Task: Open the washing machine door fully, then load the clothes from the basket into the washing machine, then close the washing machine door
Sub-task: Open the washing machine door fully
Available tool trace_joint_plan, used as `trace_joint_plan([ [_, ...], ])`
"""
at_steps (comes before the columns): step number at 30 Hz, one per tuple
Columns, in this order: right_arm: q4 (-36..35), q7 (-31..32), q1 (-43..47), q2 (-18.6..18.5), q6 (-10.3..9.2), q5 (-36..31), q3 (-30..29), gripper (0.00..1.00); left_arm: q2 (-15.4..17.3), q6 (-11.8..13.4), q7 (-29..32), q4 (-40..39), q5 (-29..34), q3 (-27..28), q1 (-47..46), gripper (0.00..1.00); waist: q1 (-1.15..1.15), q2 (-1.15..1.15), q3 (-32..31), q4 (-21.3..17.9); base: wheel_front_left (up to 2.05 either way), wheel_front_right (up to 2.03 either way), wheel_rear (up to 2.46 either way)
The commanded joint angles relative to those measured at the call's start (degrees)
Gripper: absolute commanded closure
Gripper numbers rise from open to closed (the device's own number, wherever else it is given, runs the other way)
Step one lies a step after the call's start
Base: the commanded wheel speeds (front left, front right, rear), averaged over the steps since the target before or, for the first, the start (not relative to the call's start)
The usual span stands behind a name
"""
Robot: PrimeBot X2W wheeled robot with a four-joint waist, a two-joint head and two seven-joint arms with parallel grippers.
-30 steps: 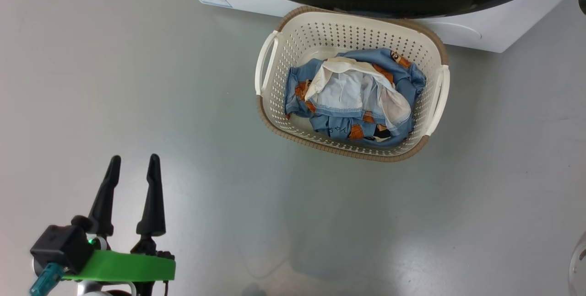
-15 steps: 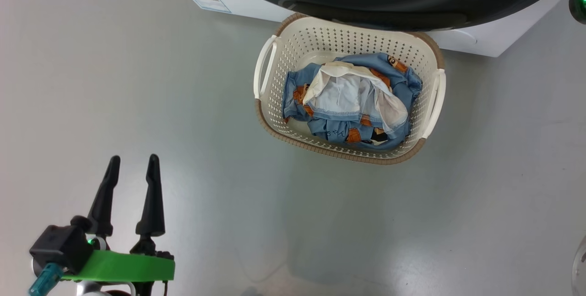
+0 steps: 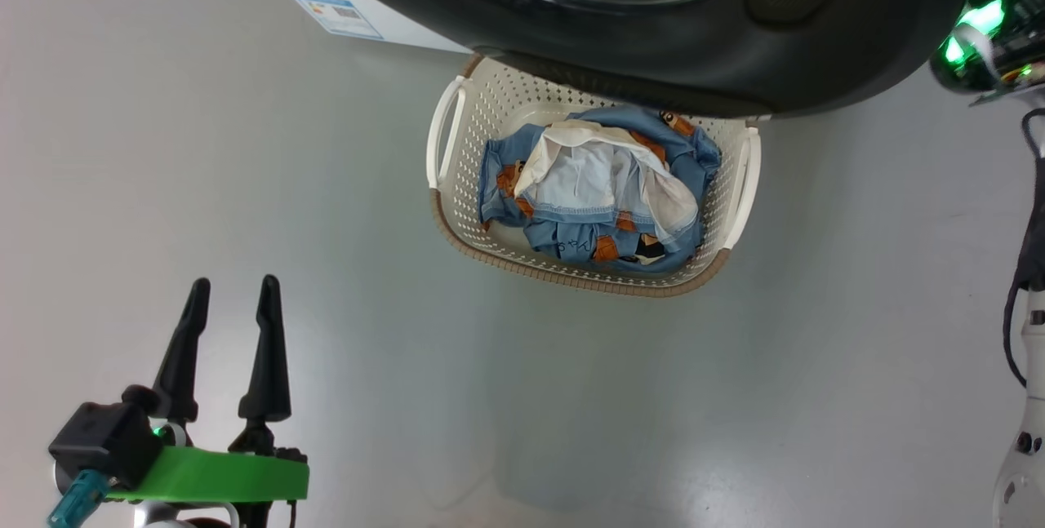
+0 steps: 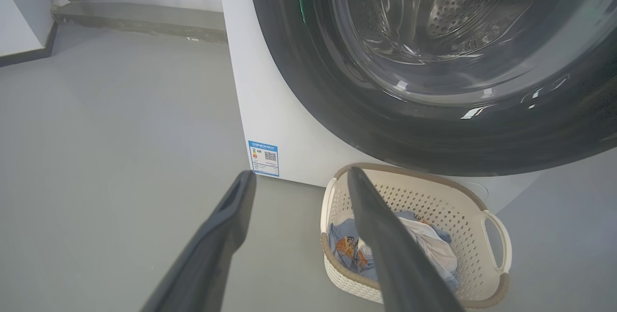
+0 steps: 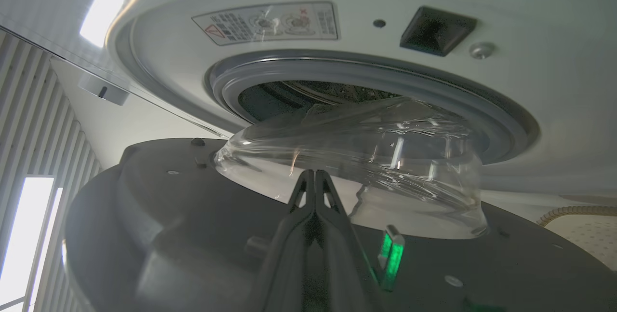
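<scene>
The washing machine door (image 3: 653,46), with its black rim and glass bowl, stands partly swung out over the far rim of the basket (image 3: 571,273). The clothes (image 3: 584,189), blue printed fabric with a white garment, lie in the basket on the floor. My left gripper (image 3: 233,287) hangs open and empty at the lower left, well short of the basket (image 4: 487,210). In the right wrist view my right gripper (image 5: 314,173) is shut, its tips against the door's inner face (image 5: 183,215) beside the glass bowl (image 5: 385,167). Behind them the washing machine (image 5: 289,61) shows its grey seal and drum.
The washer's white body (image 4: 270,109) carries a blue label (image 4: 263,157) at its lower corner. Grey floor spreads left of and before the basket. My right arm (image 3: 1020,430) runs up the right edge, with a green light (image 3: 976,22) at its wrist. A low step lies at the back left (image 4: 135,15).
The door has swung further out and now covers the basket's far rim. The right wrist with its green light has come into the top right. The camera shifted; the left gripper stayed still.
</scene>
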Motion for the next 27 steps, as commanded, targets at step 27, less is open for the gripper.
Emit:
trace_joint_plan([
  [27, -4.45, 5.70, 13.64, 5.43, 0.09, -1.58, 11.54, 1.00, 1.12, 0.61, -0.35, 0.47, -0.66, 2.51, 1.95, 0.00, 0.00, 0.00, -8.86, -3.89, 0.00, 0.00, 0.00],
])
